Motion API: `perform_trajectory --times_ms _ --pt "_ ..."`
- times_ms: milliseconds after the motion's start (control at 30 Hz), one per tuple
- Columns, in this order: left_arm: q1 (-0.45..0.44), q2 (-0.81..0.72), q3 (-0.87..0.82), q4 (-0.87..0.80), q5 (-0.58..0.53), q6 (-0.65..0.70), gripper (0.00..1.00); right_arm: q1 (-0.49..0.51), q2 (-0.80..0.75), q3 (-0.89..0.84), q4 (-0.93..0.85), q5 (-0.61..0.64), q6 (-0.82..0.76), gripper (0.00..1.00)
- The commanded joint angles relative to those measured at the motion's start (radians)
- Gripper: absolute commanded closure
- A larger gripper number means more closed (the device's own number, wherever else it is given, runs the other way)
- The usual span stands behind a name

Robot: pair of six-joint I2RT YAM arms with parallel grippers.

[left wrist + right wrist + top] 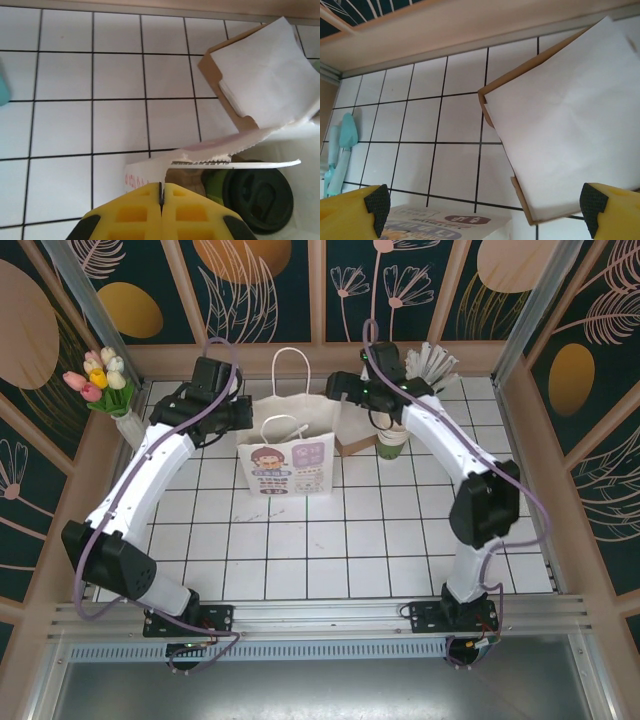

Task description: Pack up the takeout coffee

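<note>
At the lower right of the left wrist view, the takeout coffee (257,197) sits inside the paper bag (142,180), below the bag's serrated white rim. Its round black plastic lid faces the camera. A sliver of dark green paper wall shows at the lid's left, so the long axis runs roughly upright, slightly leaned.

Left gripper (161,194): yellow fingers pressed together at bottom centre, pinching the bag's thin paper edge. The cup lies just right of the fingertips and deeper in the bag. This arm is the nearer one.

Right gripper (485,202): jaws wide apart, nothing between them, over a brown cardboard tray (496,86) bearing a smooth white sheet (565,125).

Judgement: the cup appears packed, and the pinched paper will crease readily.
</note>
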Motion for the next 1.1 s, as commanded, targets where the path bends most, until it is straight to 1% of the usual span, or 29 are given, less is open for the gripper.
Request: perform_trajectory --times_ms 0,133,300,367,433,500,600,700,800,900,1000,1067 --pt "0.026 -0.030 0.024 -0.072 -0.061 -0.026 1.00 0.011 0.099 0.119 -0.064 0.048 0.060 0.01" --pt "0.052 -0.048 0.002 -0.109 -0.075 -0.038 1.00 0.023 0.229 0.248 -0.132 0.142 0.037 0.02" --pt "0.080 -0.065 -0.038 -0.108 -0.088 -0.040 1.00 0.022 0.336 0.308 -0.161 0.216 0.033 0.08" --pt "0.096 -0.071 -0.052 -0.107 -0.098 -0.032 1.00 0.019 0.371 0.331 -0.177 0.222 0.037 0.09" --pt "0.109 -0.081 -0.060 -0.109 -0.112 -0.018 1.00 0.018 0.382 0.324 -0.171 0.214 0.040 0.09" --pt "0.115 -0.095 -0.067 -0.105 -0.117 -0.007 1.00 0.017 0.373 0.319 -0.164 0.174 0.024 0.08" --pt "0.117 -0.109 -0.084 -0.085 -0.078 -0.002 1.00 0.020 0.317 0.282 -0.123 0.107 -0.004 0.08" --pt "0.117 -0.116 -0.106 -0.044 -0.035 0.001 1.00 0.019 0.285 0.254 -0.103 0.077 -0.044 0.08" --pt "0.116 -0.122 -0.108 -0.042 -0.041 -0.010 1.00 0.016 0.334 0.262 -0.140 0.077 -0.130 0.11" --pt "0.116 -0.122 -0.087 -0.063 -0.065 -0.040 1.00 0.016 0.409 0.317 -0.200 0.096 -0.206 0.17" --pt "0.116 -0.131 -0.097 -0.051 -0.014 -0.066 1.00 0.005 0.457 0.363 -0.209 0.102 -0.241 0.23" --pt "0.116 -0.137 -0.119 -0.030 0.026 -0.078 0.98 -0.008 0.478 0.389 -0.204 0.079 -0.241 0.25"
